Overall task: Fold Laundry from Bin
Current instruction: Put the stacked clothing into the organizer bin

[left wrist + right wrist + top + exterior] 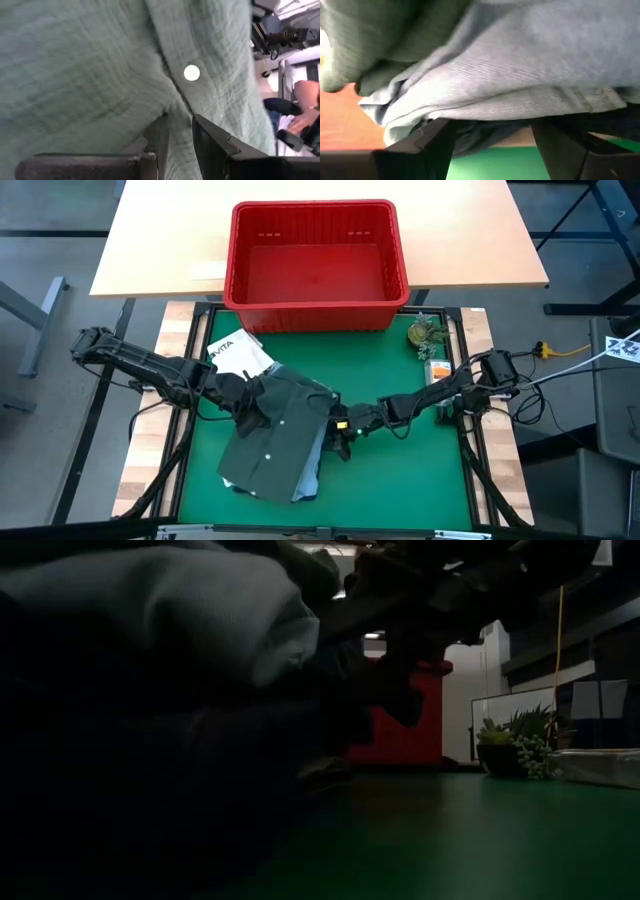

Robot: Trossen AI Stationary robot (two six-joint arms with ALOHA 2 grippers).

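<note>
Laundry (280, 442) heaped on the green mat: left fingers (159, 137) pinch the olive shirt (100, 65), right fingers (432, 140) spread wide at its edge.

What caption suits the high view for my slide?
Both hands work an olive-green shirt on the green mat; red bin empty.

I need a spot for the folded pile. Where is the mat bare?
Bare: the mat right of the laundry, below the right gripper, and the empty bin. Crowded: mat centre and left, where the left gripper pinches the shirt.
</note>
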